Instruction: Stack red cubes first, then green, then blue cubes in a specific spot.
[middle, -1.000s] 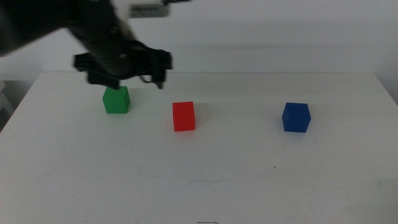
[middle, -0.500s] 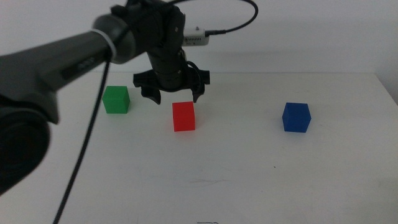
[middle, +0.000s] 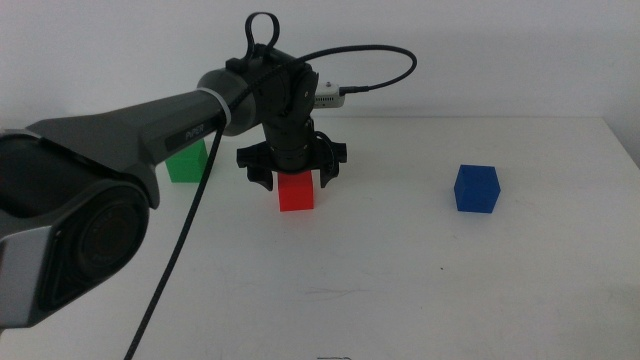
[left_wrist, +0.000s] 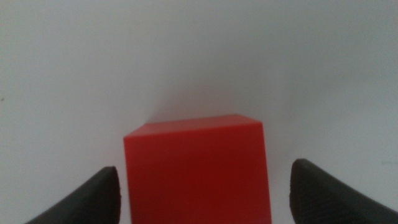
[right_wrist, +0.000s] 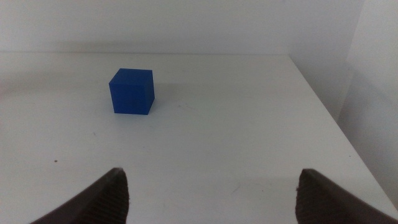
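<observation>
The red cube (middle: 295, 190) sits on the white table near the middle. My left gripper (middle: 294, 170) hangs right over it, open, with one jaw on each side of the cube and not touching it. In the left wrist view the red cube (left_wrist: 198, 168) fills the gap between the two dark jaws. The green cube (middle: 186, 162) stands to the left, partly behind the left arm. The blue cube (middle: 476, 188) stands alone at the right. It also shows in the right wrist view (right_wrist: 132, 91), well ahead of my open right gripper (right_wrist: 211, 208), which is out of the middle view.
The left arm and its black cable (middle: 180, 250) sweep across the table's left side. The table's right edge (right_wrist: 323, 99) lies well away from the blue cube. The wall stands behind the table.
My left gripper has moved right from above the green cube to the red cube and come down around it. No cube has moved.
</observation>
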